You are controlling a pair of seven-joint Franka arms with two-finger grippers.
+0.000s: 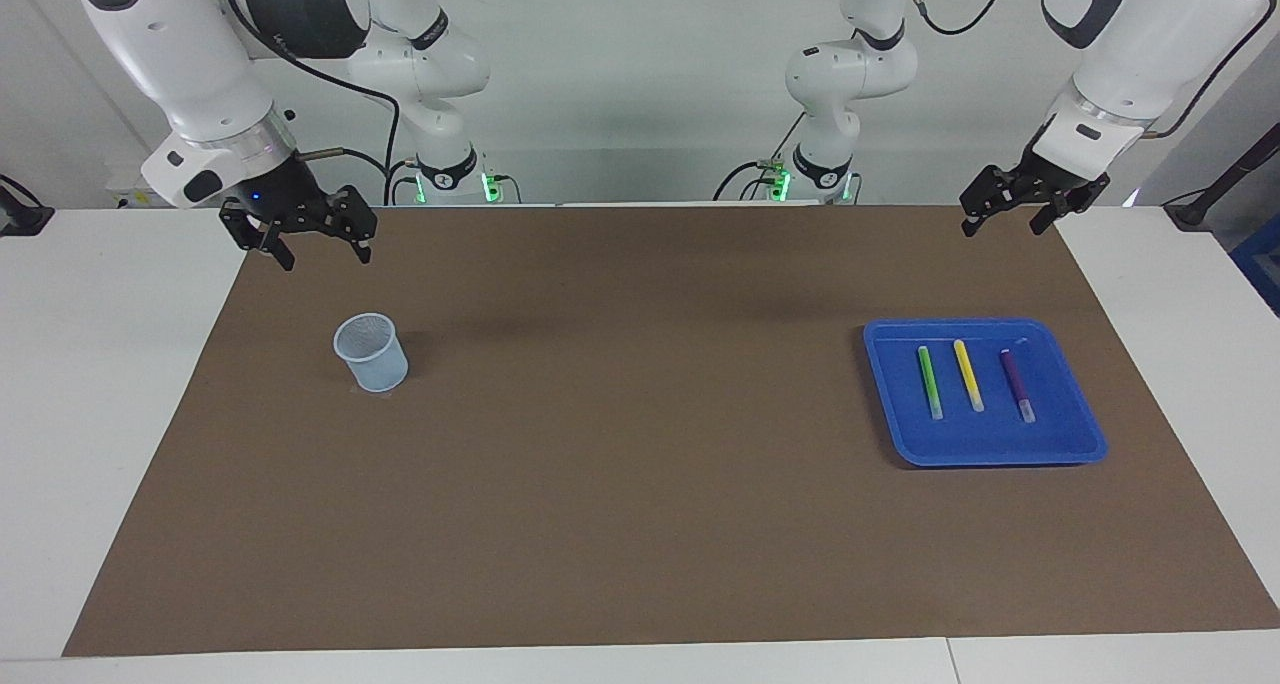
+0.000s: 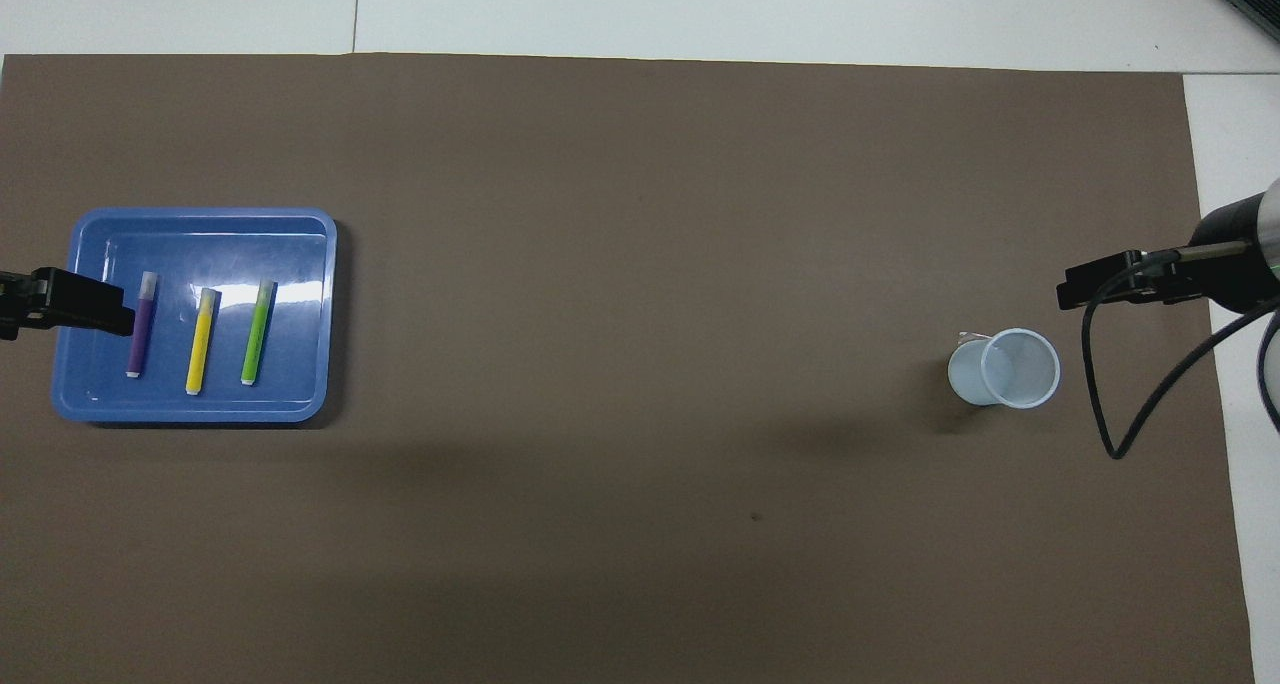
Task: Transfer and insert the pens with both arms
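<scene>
A brown mat [image 1: 640, 524] covers the table. A blue tray [image 1: 985, 449] sits on the mat toward the left arm's end. Three pens lie side by side on the tray floor, apart from one another, each with its pale cap end pointing away from the robots: the green pen [image 1: 930, 382] lies nearest the table centre, the yellow pen [image 1: 968, 375] in the middle, and the purple pen [image 1: 1017, 385] nearest the left arm's end.

A pale translucent cup [image 1: 371, 352] stands upright on the mat toward the right arm's end, well apart from the tray.

The left gripper [image 1: 1005, 226] hangs in the air above the mat edge at the left arm's end. Its jaws stand wide apart and hold nothing.

The right gripper [image 1: 325, 256] hangs in the air above the mat at the right arm's end, not touching the cup. Its jaws also stand wide apart and hold nothing.
</scene>
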